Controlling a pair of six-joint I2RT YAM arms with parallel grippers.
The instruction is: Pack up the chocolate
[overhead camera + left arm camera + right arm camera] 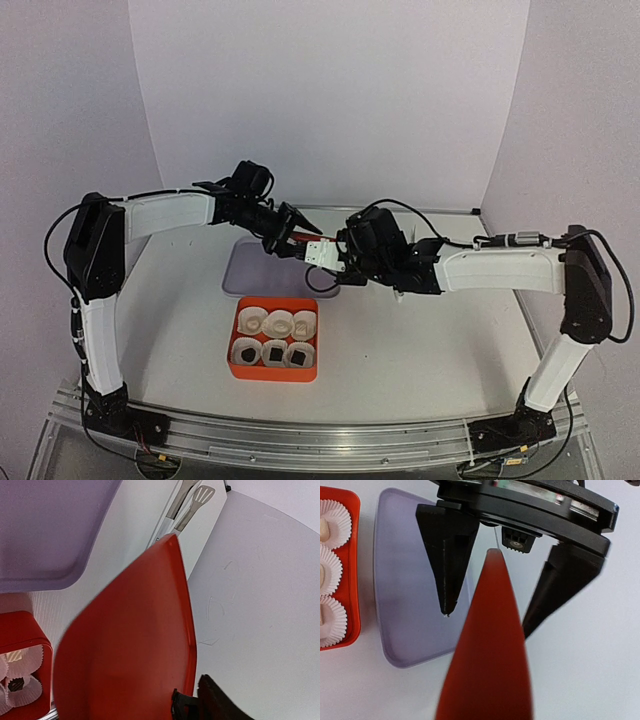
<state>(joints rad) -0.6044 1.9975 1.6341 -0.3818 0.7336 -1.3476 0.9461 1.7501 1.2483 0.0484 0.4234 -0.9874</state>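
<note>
The orange box [233, 372] holds six white paper cups. Three cream-white chocolate chunks [278, 322] sit in the far row and three dark chunks [272, 352] in the near row. My right gripper is shut on the edge of a red lid [130, 645] and holds it in the air above the purple tray. My left gripper is open, and the lid [490, 660] runs edge-on between its fingers [447, 570]. One dark chunk [16, 684] shows in the left wrist view, and a cream chunk [324, 527] in the right wrist view.
A flat purple tray [252, 275] lies on the table just behind the orange box; it also shows in the left wrist view [40, 530] and the right wrist view [405, 595]. A white pack with grey utensils [192, 505] lies further back.
</note>
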